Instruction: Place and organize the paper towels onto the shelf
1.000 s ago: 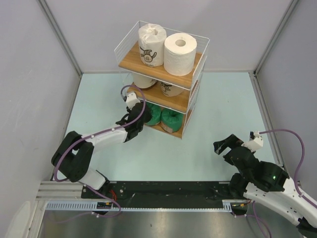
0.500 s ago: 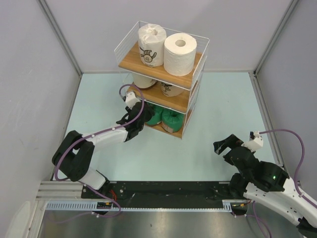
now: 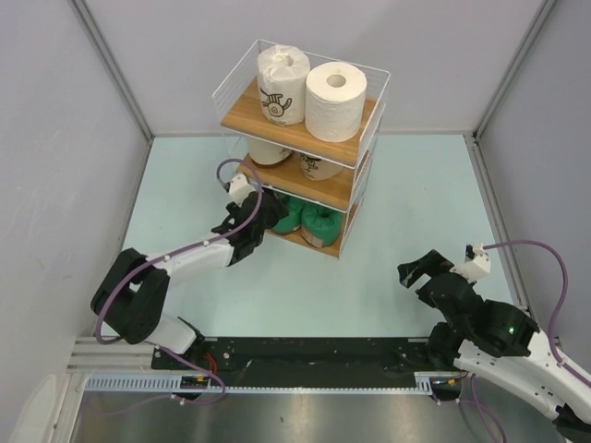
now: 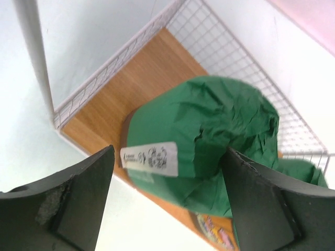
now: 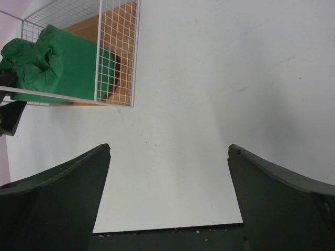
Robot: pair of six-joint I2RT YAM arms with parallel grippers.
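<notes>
In the top view, the left gripper reached into the lowest tier of the shelf from about the shelf's eight o'clock. Its wrist camera showed the jaws spread apart, one on each side of a dark green roll lying on the bottom board. A gap showed on the left side, so nothing was clamped. The pose was probably meant to nudge that roll square beside the second green roll at its three o'clock.

The shelf stood at twelve o'clock on the table and was sorted by colour. The green pair lay at the bottom and the tan rolls on the middle board. On top, the logo-wrapped white roll had the plain white roll at its four o'clock. All six appeared shelved, so the task looked nearly done.

The right gripper hung at the table's four o'clock with its jaws wide and empty, probably parked clear of the work.
</notes>
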